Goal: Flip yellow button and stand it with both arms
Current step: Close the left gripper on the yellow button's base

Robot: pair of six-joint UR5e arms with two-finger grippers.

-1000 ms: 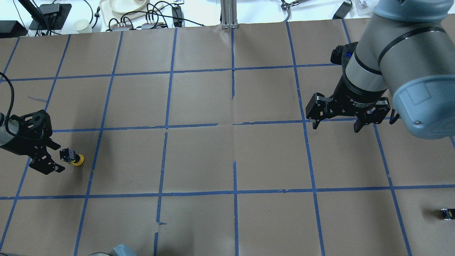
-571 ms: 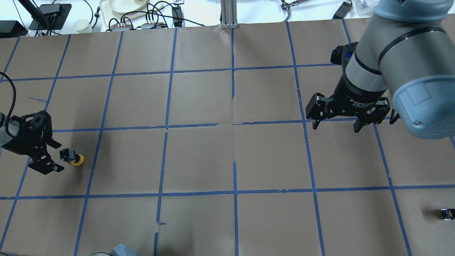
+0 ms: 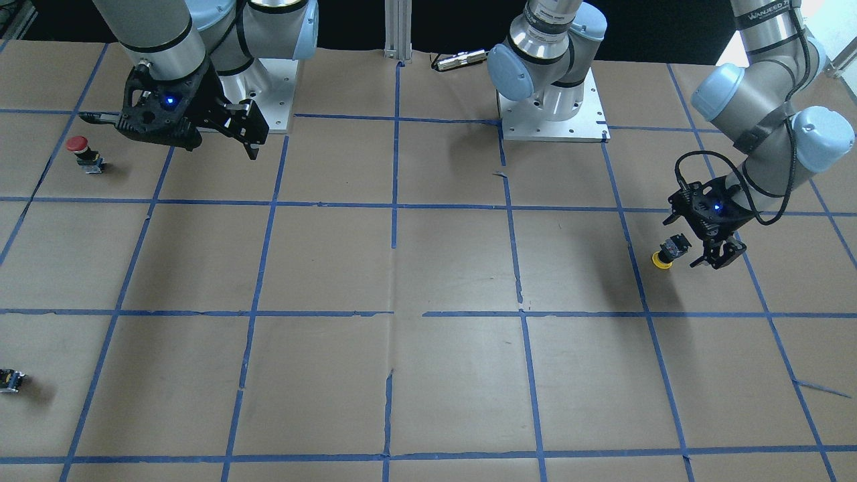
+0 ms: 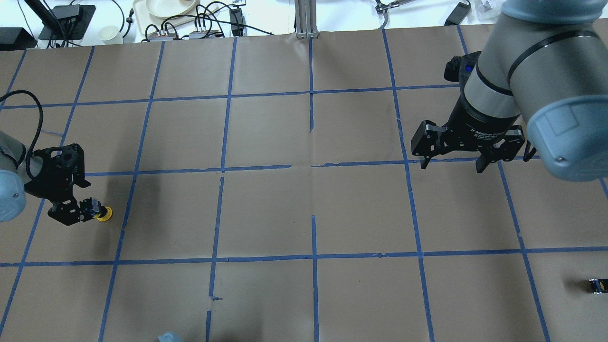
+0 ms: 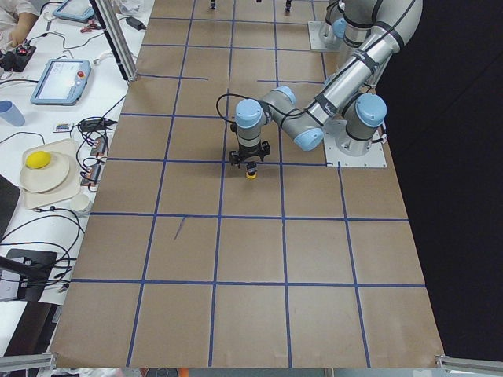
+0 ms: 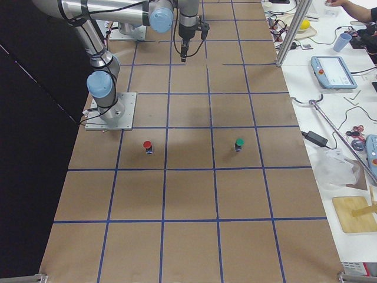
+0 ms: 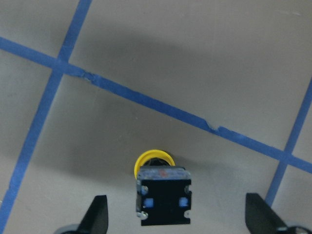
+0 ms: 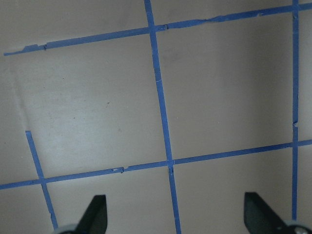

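The yellow button (image 4: 98, 212) lies on its side on the brown paper at the table's left, its yellow cap pointing away from my left gripper. It also shows in the front view (image 3: 669, 254) and in the left wrist view (image 7: 161, 194), with its black base toward the camera. My left gripper (image 4: 80, 203) is open, low over the paper, its fingers (image 7: 99, 215) on either side of the button's body, apart from it. My right gripper (image 4: 451, 166) is open and empty, high above the right half of the table.
A red-capped button (image 3: 84, 152) stands near the right arm's base side. A green-capped button (image 6: 238, 143) stands further out. The red-capped button's dark body with a yellow speck (image 4: 597, 285) shows at the right edge of the top view. Both arm bases (image 3: 552, 100) sit at the table's robot side.
My left gripper has moved toward the yellow button, so its open fingers now flank the button's body. My right gripper has shifted very slightly. The button has not moved.
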